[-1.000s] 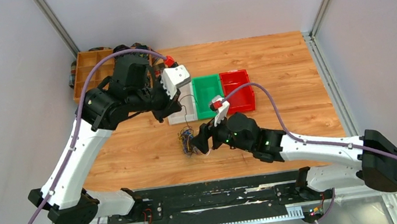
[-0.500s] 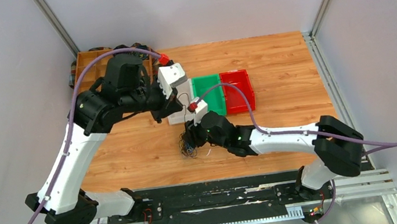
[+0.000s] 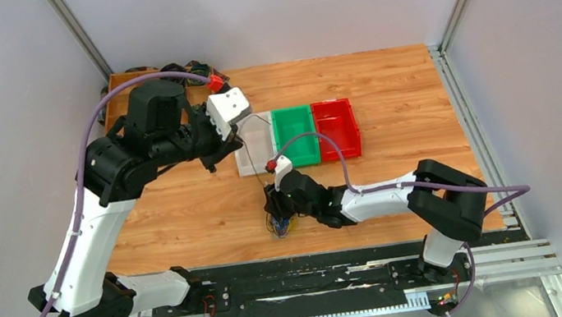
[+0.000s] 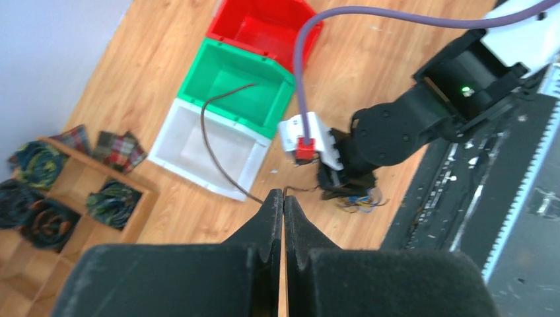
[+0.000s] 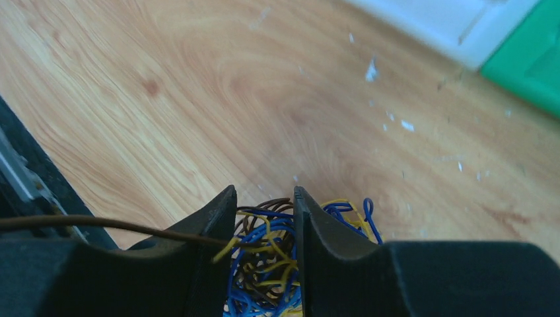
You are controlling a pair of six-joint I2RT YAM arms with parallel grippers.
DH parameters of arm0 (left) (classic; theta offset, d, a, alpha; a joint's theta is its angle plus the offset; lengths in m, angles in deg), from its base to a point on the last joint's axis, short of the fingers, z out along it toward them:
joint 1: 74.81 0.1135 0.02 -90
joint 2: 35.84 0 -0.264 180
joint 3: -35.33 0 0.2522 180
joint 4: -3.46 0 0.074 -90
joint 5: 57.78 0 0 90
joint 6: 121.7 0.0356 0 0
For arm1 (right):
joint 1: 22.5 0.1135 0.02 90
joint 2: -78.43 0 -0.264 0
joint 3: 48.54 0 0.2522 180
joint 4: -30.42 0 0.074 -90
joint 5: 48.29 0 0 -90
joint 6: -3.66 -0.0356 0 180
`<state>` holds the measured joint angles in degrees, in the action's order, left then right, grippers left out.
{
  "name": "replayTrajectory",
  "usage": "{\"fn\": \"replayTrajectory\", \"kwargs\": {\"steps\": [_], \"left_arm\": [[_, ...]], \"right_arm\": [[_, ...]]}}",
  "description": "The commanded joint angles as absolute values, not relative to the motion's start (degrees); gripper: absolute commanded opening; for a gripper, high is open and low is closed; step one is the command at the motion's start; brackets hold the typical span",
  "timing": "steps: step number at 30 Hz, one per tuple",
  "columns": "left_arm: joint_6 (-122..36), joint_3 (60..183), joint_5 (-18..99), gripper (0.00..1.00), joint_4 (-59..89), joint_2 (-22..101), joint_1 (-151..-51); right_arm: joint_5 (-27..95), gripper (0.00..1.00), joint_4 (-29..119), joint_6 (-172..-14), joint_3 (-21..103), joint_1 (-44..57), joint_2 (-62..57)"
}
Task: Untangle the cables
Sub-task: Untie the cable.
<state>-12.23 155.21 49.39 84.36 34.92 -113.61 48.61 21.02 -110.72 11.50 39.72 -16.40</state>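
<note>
Wooden tabletop point(image 3: 186, 213) holds the cables point(image 3: 280, 226) low in the middle; right jaws surround the bunch, part open; left jaws pinch one brown cable point(image 4: 204, 132) tight; best pull slowly.

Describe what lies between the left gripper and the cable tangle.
In the left wrist view, one brown cable stretches from the shut left gripper to the tangle, over bare wooden table.
</note>
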Motion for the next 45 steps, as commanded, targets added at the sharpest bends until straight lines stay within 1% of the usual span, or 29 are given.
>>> {"fn": "replayTrajectory", "kwargs": {"steps": [1,4,6,12,14,19,25,29,30,31,32,34,35,36,39,41,43,45], "left_arm": [[-8.9,160.1,40.6,0.00,81.7,33.2,-113.6],[-7.0,160.6,34.2,0.00,81.6,33.3,-113.6],[-6.2,157.6,32.0,0.00,81.5,32.7,-113.6],[-3.4,137.4,25.4,0.00,74.5,27.5,-113.6],[-3.4,131.0,24.7,0.00,72.5,26.1,-113.6],[-5.1,118.9,26.8,0.00,69.4,25.0,-113.5],[-5.5,110.8,29.7,0.00,68.2,26.2,-113.5],[-5.0,105.3,31.0,0.00,67.1,26.4,-113.4],[-5.0,104.1,31.9,0.02,66.8,26.4,-113.4],[-5.0,103.0,32.9,0.07,66.4,26.7,-113.4],[-4.9,102.0,34.1,0.14,66.2,27.1,-113.4],[-4.7,101.2,36.1,0.35,66.3,28.1,-113.4],[-4.7,101.3,36.8,0.46,66.5,28.7,-113.4],[-4.5,101.8,37.6,0.55,66.9,29.3,-113.4],[-4.0,105.3,41.9,0.76,68.8,30.7,-113.4],[-4.1,108.4,47.0,0.84,70.0,31.7,-113.4],[-4.8,111.5,52.4,0.85,69.8,33.0,-113.4],[-6.1,112.8,57.9,0.85,68.9,35.0,-113.4]], "right_arm": [[49.2,0.38,21.8,-112.9,5.9,39.0,-15.8],[50.1,0.45,21.4,-113.3,2.9,39.0,-13.6],[50.5,0.49,21.6,-113.2,1.7,39.0,-11.4],[49.4,0.66,24.2,-111.6,0.2,39.0,-3.7],[49.3,0.68,26.4,-111.3,0.4,39.0,-0.9],[49.2,0.68,30.8,-111.0,-0.1,39.0,5.3],[49.9,0.56,36.2,-112.4,-1.1,39.0,6.8],[50.4,0.54,38.7,-114.2,-2.4,39.0,6.9],[51.2,0.54,39.2,-114.3,-2.4,39.0,6.6],[51.4,0.53,39.4,-114.4,-2.5,39.0,6.1],[51.5,0.52,39.3,-114.4,-2.6,39.1,5.5],[51.5,0.50,38.8,-114.1,-2.2,39.0,3.9],[51.0,0.47,38.7,-113.8,-1.6,39.0,3.0],[50.4,0.44,38.5,-113.4,-0.9,39.0,2.2],[49.1,0.33,37.0,-112.7,0.3,39.0,0.7],[49.0,0.20,36.4,-112.5,0.7,39.1,0.3],[48.8,0.03,35.5,-112.7,0.7,39.0,0.5],[48.5,0.01,34.5,-113.1,-0.2,38.9,1.7]]}}
